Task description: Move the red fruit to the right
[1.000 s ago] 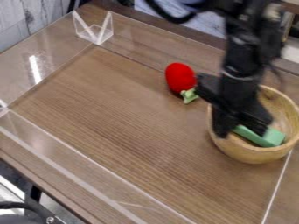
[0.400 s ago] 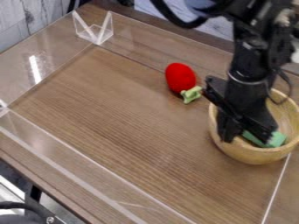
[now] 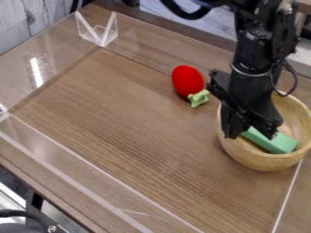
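The red fruit (image 3: pixel 186 79) lies on the wooden table, its pale green stem pointing toward the wooden bowl (image 3: pixel 245 157) at the right. My gripper (image 3: pixel 246 128) points straight down. Its black fingers are shut together with nothing visibly held. The tips reach into the left part of the bowl, beside a green block (image 3: pixel 275 140) that lies inside it. The fruit is a short way up and to the left of the gripper, apart from it.
Clear acrylic walls (image 3: pixel 49 64) ring the wooden tabletop. A clear V-shaped stand (image 3: pixel 97 32) sits at the back left corner. The table's right edge runs close behind the bowl.
The arm drifted right and then came back left, a little nearer the fruit. The fingers stayed shut. The fruit, bowl and block have not moved.
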You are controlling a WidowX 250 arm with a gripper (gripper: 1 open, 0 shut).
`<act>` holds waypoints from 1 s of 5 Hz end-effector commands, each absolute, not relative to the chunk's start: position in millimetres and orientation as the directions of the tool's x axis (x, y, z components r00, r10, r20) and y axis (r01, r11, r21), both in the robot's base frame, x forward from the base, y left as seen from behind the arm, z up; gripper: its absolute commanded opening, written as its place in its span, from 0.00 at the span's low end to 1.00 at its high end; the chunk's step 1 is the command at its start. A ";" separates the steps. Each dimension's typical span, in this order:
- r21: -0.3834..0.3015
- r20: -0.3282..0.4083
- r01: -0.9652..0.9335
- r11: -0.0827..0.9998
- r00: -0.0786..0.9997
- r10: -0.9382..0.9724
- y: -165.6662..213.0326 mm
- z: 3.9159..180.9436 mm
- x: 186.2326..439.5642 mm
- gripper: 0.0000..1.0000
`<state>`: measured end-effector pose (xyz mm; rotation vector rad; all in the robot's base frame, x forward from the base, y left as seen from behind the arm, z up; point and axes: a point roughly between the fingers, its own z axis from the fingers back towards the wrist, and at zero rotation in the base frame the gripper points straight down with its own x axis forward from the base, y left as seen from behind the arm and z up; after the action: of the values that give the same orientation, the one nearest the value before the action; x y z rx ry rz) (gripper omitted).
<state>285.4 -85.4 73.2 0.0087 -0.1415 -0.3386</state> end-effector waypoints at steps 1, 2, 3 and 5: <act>0.039 0.194 0.276 0.960 0.941 -0.279 -80.7 84.8 289.0 0.00; 0.040 0.193 0.255 0.966 0.946 -0.258 -86.9 78.2 290.2 0.00; 0.040 0.192 0.240 0.970 0.951 -0.244 -94.5 71.3 290.2 0.00; 0.040 0.190 0.203 0.978 0.960 -0.207 -100.7 73.5 288.6 0.00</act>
<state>286.8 -96.9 65.8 0.0275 -0.1681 -0.2068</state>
